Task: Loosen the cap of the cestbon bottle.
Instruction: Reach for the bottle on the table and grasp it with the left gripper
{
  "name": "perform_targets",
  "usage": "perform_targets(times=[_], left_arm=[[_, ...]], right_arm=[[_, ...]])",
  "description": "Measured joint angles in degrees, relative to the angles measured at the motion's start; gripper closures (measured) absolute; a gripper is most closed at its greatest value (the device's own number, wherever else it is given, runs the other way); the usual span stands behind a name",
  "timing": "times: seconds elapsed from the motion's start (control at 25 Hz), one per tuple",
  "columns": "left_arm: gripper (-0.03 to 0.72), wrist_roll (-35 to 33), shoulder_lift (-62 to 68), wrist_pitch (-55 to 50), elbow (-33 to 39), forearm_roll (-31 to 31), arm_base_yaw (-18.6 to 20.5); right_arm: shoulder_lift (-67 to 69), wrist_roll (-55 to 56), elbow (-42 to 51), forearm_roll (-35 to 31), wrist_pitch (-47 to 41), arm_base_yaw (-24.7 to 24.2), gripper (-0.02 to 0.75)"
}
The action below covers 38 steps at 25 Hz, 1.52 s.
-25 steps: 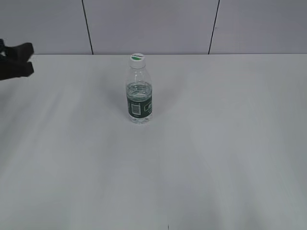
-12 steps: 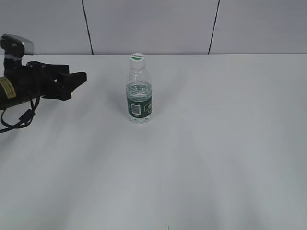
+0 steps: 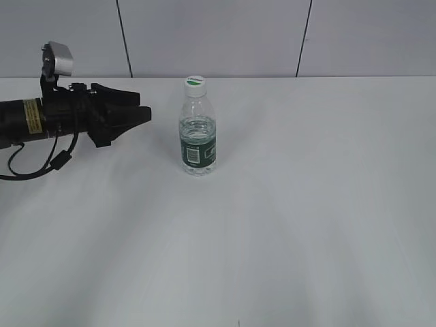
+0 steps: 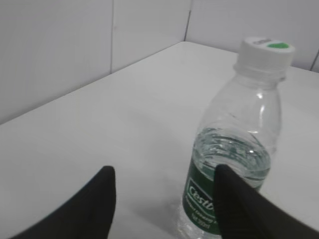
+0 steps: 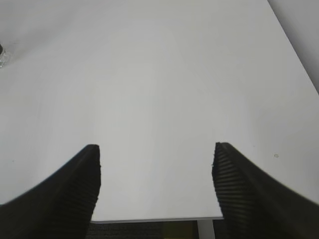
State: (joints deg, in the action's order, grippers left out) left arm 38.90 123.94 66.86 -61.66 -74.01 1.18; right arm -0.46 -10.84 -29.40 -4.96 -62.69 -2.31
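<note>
I have the left gripper (image 3: 139,114) at nine o'clock, jaws spread, near the cestbon bottle (image 3: 197,139). It stands upright mid-table (image 3: 306,204), white cap (image 3: 195,83) on. My right gripper (image 5: 157,149) hangs parted over bare tabletop.

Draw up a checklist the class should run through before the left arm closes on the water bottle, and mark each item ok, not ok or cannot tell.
1. Bottle upright: the cestbon bottle stands upright on the table. Ok.
2. Cap seated: the cap sits on the neck; how tight it is, cannot tell.
3. Left gripper open: the left gripper has its fingers spread in the left wrist view. Ok.
4. Left gripper lined up: it points at the bottle from the left with a gap between them, but the bottle sits off-centre toward one finger in the wrist view. Not ok.
5. Right gripper ready: the right gripper is open over bare table, away from the bottle. Not ok.
</note>
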Motion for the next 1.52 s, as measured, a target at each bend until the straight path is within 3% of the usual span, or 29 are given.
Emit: perform_targets(times=[0.44, 1.0, 1.08, 1.32, 1.52], left_arm=[[0.314, 0.07, 3.21, 2.19, -5.14, -14.64, 0.00], [0.319, 0.07, 3.42, 1.96, -6.22, -9.61, 0.00], [0.293, 0.07, 3.42, 1.31, -6.22, -10.84, 0.00], [0.101, 0.07, 3.42, 2.19, -6.22, -14.33, 0.00], [0.075, 0.13, 4.59, 2.33, -6.22, -14.18, -0.68]], right_arm=[[0.00, 0.00, 0.00, 0.00, 0.00, 0.00, 0.204], [0.00, 0.00, 0.00, 0.00, 0.00, 0.00, 0.204], [0.00, 0.00, 0.00, 0.00, 0.00, 0.00, 0.204], [0.00, 0.00, 0.00, 0.67, 0.00, 0.00, 0.204], [0.00, 0.15, 0.00, 1.16, 0.00, 0.00, 0.204]])
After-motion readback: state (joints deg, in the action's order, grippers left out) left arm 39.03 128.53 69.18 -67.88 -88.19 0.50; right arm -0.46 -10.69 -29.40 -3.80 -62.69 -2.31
